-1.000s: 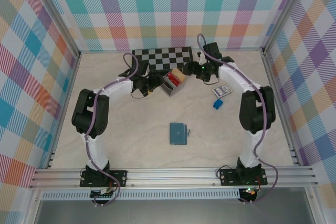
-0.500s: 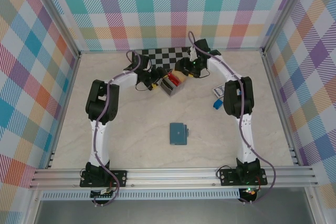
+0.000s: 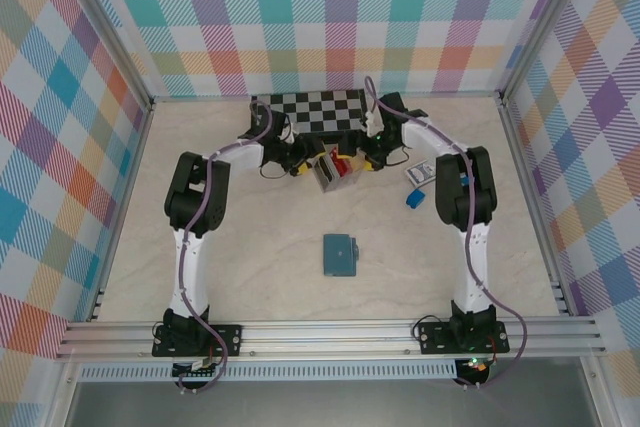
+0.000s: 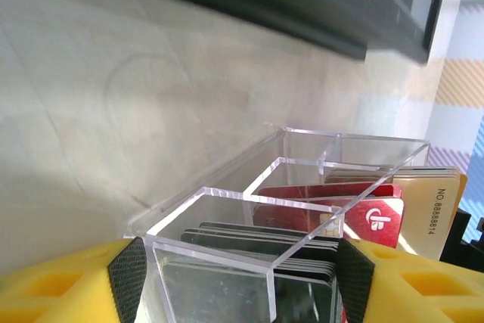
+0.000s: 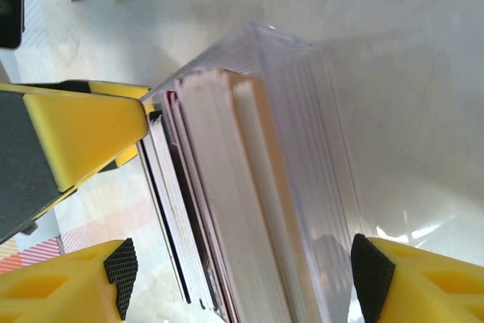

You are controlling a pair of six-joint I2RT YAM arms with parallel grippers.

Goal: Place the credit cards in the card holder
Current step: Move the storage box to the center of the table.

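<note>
Both arms meet at the clear box [image 3: 332, 173] in the upper middle of the top view, just below the checkerboard [image 3: 310, 110]. The credit cards [image 4: 369, 217] stand on edge inside it: red ones and a tan one in the far compartment, darker cards in the nearer one. The left gripper [image 4: 242, 281] straddles the box with jaws wide and pads right at its walls, but honestly I can't tell if it's actually squeezing. The right gripper [image 5: 242, 274] is spread wide around the box, with a gap on each side. The card holder [image 3: 340, 254] lies flat on the bench [image 3: 250, 237], centre of frame, well apart from both grippers.
</note>
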